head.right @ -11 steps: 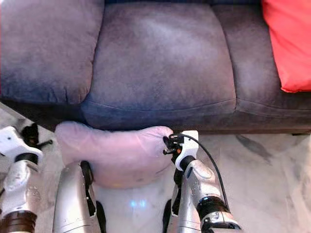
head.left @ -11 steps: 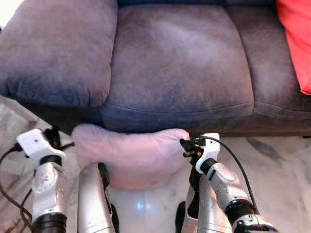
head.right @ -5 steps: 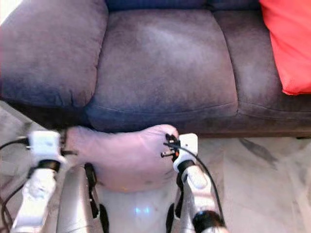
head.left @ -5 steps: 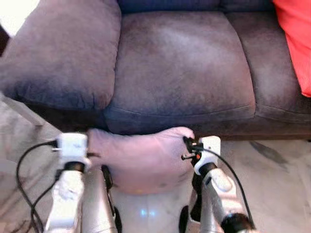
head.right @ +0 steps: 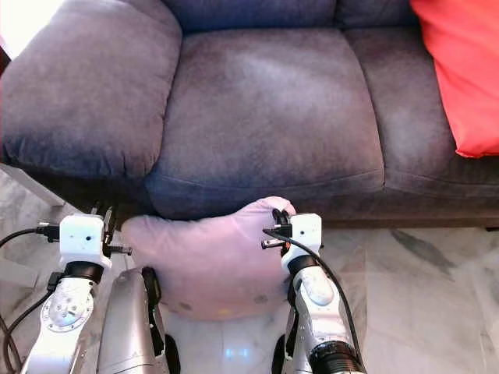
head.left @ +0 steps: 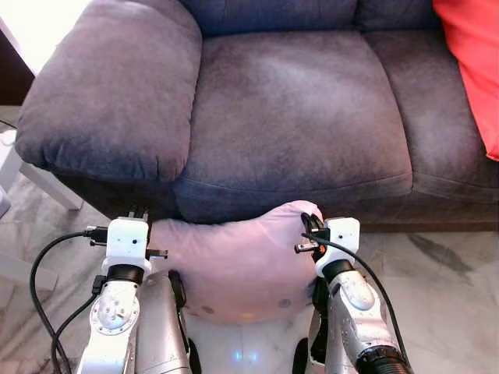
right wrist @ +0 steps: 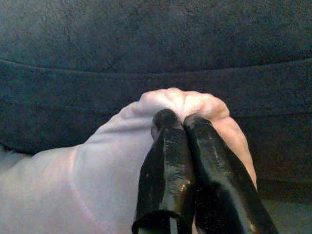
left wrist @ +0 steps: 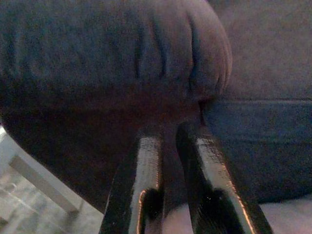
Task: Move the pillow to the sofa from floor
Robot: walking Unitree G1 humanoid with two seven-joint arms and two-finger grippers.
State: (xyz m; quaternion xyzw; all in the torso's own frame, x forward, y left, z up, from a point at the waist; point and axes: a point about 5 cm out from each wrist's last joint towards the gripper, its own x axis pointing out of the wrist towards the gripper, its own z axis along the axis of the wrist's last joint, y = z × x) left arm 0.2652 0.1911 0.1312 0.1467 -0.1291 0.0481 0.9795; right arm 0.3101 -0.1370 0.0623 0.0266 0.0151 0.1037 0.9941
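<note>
Right wrist: bunched soft pink pillow [right wrist: 97, 170].

The pillow [head.left: 234, 261] is smooth pale pink cloth with a faint sheen, puckered into soft folds where the right claw [right wrist: 181, 118] pinches its corner. That claw's fingers [right wrist: 165, 161] are glossy black, hard-looking, with worn glints. Just behind it the sofa [head.left: 288, 109] is matt grey-blue cloth, suede-like, with a brushed, patchy nap and stitched seams. The left claw [left wrist: 168, 134] has the same shiny black fingers, slightly scuffed. Below both claws the floor [head.left: 444, 273] is polished veined stone, reflective. The arms [head.left: 355, 312] are satin silver metal with white plastic wrist housings
</note>
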